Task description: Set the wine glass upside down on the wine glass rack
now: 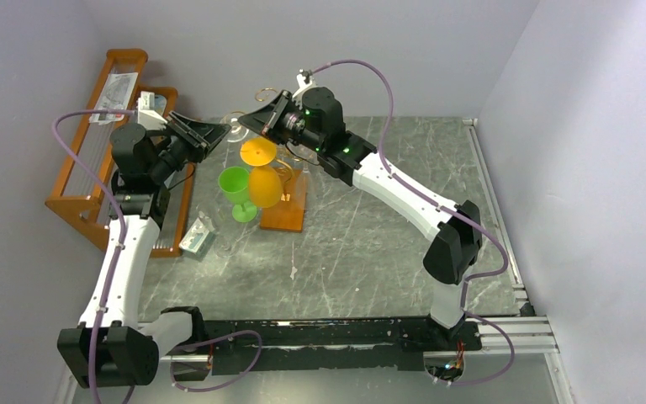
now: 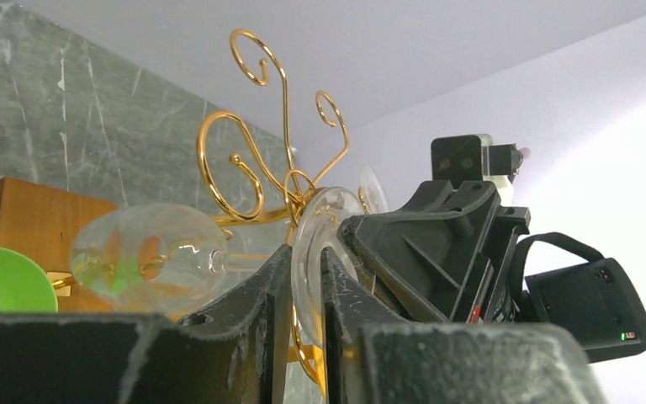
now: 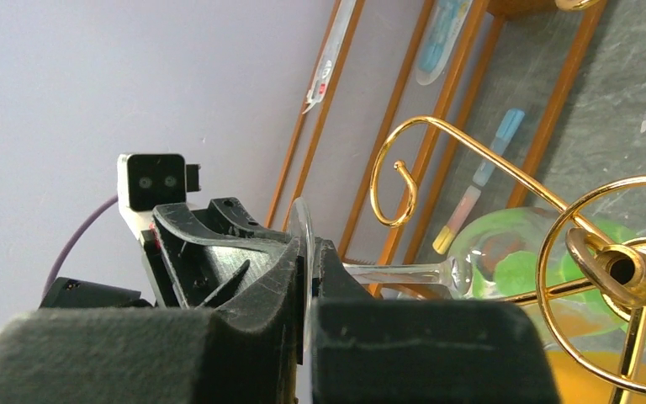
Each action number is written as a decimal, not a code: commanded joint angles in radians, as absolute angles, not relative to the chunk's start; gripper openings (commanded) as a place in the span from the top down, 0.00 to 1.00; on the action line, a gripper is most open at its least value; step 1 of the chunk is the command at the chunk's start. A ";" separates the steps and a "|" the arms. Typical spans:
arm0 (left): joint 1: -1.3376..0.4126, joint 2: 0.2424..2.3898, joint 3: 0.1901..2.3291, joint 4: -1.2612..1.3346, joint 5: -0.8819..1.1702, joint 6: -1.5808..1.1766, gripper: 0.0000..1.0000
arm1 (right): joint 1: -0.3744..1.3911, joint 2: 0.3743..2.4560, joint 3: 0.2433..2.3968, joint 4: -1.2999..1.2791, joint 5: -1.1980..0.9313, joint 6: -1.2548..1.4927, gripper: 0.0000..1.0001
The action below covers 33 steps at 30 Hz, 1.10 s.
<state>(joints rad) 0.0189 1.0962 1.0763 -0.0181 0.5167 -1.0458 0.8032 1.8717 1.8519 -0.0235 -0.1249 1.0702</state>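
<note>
- Two grippers meet tip to tip above the table's [image 1: 370, 252] rear left part, close to the back wall and just behind the wine glass rack [image 1: 293, 210].
- Left side: a stepped wooden shelf [image 1: 92, 202] stands along the left wall, just beside the left arm, so that side is tight.
- Right side: a wide stretch of marble runs from the rack to the rail at the table's right edge, crossed only by the right arm.
- A green glass [image 1: 235, 185] and an orange glass [image 1: 262, 181] crowd the rack's left side.
- Wine glass [image 2: 147, 252]: clear, held in the air, long axis upright, bowl beside the rack's curled gold arms, foot disc lying flat.
- Right gripper [image 3: 309, 261]: clenched on the foot disc.
- Left gripper [image 2: 307, 269]: fingers closely flank the same disc; whether they press it cannot be told.
</note>
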 commanded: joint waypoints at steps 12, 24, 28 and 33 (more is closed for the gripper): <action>0.034 1.129 1.094 0.123 0.748 -1.140 0.95 | 0.798 1.799 1.835 0.007 -0.109 1.027 0.62; 0.032 1.150 1.132 0.110 0.660 -1.160 0.95 | 0.795 1.694 1.764 -0.038 0.050 0.933 0.39; 0.032 1.175 1.132 0.131 0.654 -1.181 0.95 | 0.795 1.637 1.697 -0.006 0.094 0.901 0.38; 0.014 1.199 1.151 0.141 0.623 -1.168 0.95 | 0.795 1.532 1.617 0.045 0.143 0.853 0.37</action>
